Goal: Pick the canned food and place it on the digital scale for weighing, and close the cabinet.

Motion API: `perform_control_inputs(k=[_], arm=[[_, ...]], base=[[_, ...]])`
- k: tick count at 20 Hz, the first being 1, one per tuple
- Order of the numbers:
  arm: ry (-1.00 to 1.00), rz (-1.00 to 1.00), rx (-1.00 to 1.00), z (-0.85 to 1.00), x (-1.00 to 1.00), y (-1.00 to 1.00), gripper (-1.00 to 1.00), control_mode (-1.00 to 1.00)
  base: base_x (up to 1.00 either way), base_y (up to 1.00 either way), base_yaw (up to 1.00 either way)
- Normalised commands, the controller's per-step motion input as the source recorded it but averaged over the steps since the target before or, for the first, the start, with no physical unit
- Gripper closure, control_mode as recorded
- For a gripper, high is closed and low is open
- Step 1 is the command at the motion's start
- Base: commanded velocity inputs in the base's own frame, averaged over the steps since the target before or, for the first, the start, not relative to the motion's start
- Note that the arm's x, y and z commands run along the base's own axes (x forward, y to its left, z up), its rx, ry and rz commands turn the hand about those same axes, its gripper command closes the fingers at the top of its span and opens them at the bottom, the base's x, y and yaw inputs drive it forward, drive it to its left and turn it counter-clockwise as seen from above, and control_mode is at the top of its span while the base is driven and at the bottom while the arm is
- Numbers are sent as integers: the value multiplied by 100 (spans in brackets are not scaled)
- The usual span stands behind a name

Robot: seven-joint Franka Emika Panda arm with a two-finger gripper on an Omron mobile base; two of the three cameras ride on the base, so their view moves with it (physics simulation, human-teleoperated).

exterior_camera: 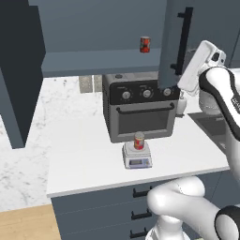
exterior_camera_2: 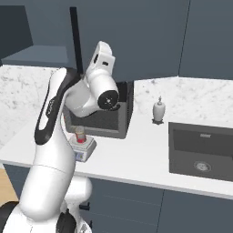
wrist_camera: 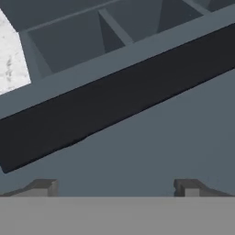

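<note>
Canned food [exterior_camera: 139,140] already sits on the digital scale [exterior_camera: 137,158] on the desk [exterior_camera: 84,159]. Jaws are spread wide, empty, right up at the cabinet [exterior_camera: 174,42] door. I'd guess that door's stiff and light, so push its flat face near the handle [exterior_camera: 183,40].

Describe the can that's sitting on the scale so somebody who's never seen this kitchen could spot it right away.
Find the dark countertop oven with three knobs on the white counter. Directly in front of it sits a small light grey square digital scale, and the small cylindrical can with a cream and red label stands upright on its platter. The other can, a darker red one, is up on the open cabinet's shelf.
</note>
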Motion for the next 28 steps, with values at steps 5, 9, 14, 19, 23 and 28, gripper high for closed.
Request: perform_control_inputs(k=[5, 9, 14, 19, 23, 28], arm=[[4, -6, 0, -1, 90, -3, -100, -100], [0, -1, 1, 0, 51, -13, -100, -100], [0, 0, 2, -4, 32, -21, -100, -100], [0, 0, 1, -10, 65, -26, -100, -100], [0, 0, 0, -23, 86, -22, -100, -100], [-1, 0, 1, -34, 70, -22, -100, -100]], base=[[0, 0, 0], [0, 0, 0], [0, 0, 0], [0, 0, 0], [0, 0, 0], [0, 0, 0]])
